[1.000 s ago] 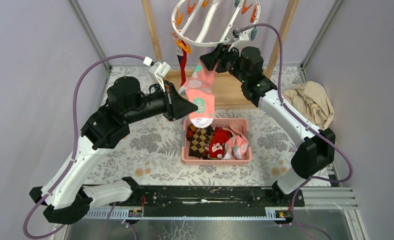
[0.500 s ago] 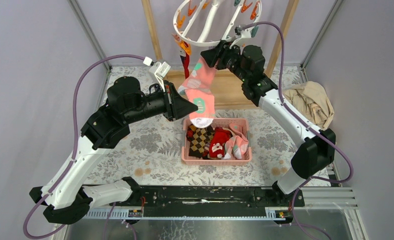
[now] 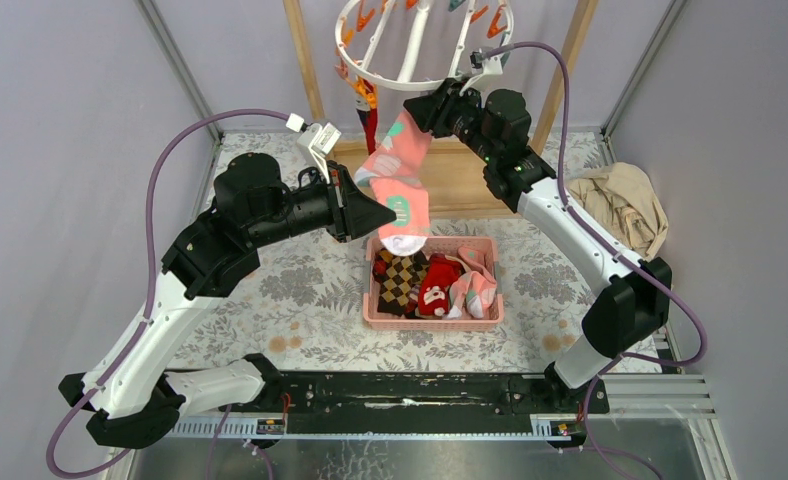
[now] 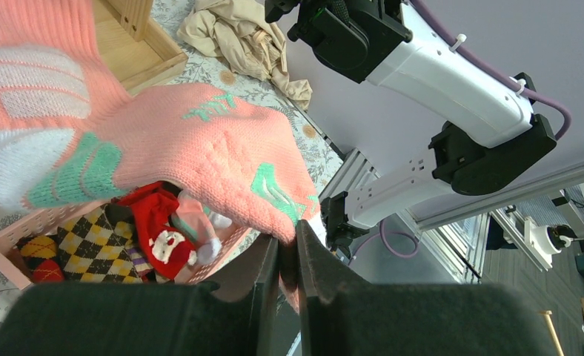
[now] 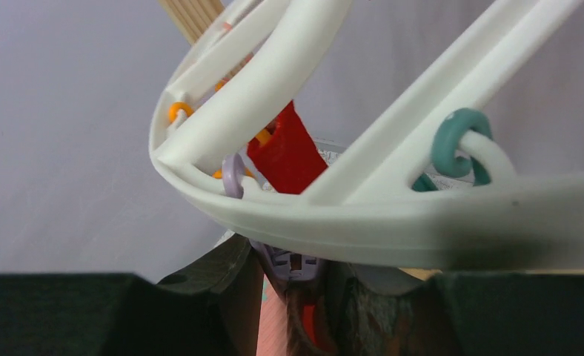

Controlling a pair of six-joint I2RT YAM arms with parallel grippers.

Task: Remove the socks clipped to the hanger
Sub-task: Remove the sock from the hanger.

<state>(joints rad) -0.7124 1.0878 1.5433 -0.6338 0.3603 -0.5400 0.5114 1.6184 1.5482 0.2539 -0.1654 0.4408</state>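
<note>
The right gripper [image 3: 419, 104] has been raised beneath the hanger [image 3: 410, 55], which has been swung leftward; its jaws have been narrowed around a lavender clip [image 5: 289, 263].

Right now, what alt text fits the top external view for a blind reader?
A pink sock hangs from a round white hanger, above a pink basket of socks. The left fingers pinch its lower part; the right fingers are at its top, just under the hanger's ring.

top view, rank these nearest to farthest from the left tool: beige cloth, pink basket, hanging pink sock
1. pink sock: held by the left tool, at centre.
2. pink basket: on the table close by, to its right.
3. beige cloth: far off by the right wall.
</note>
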